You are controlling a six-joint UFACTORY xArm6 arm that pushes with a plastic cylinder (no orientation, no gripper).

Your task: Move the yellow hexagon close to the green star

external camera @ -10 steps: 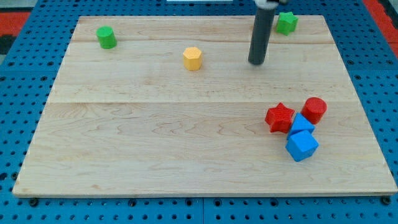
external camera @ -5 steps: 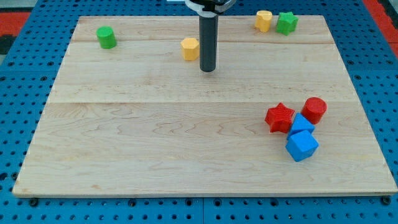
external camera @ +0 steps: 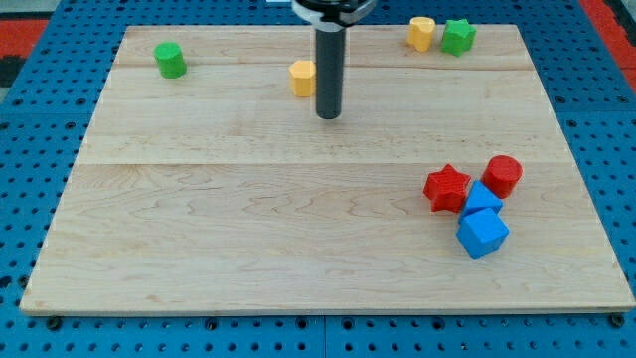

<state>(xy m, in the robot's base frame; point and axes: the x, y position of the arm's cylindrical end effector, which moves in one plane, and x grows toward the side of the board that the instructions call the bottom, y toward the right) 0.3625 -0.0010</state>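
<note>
The yellow hexagon [external camera: 302, 78] lies on the wooden board [external camera: 248, 229] left of the top middle. The dark rod partly covers its right side. My tip [external camera: 328, 114] rests on the board just right of and below the hexagon, close to it; contact cannot be told. The green star [external camera: 458, 37] sits near the board's top right edge, far to the right of the hexagon. A second yellow block [external camera: 422, 33], rounded in shape, lies just left of the star.
A green cylinder-like block [external camera: 171, 60] lies at the top left. At the right, a red star [external camera: 447, 188], a red cylinder [external camera: 503, 175] and two blue blocks [external camera: 483, 232] sit clustered together.
My tip has swept left from near the green star to beside the yellow hexagon. The hexagon has shifted slightly up and left. The second yellow block has come into view.
</note>
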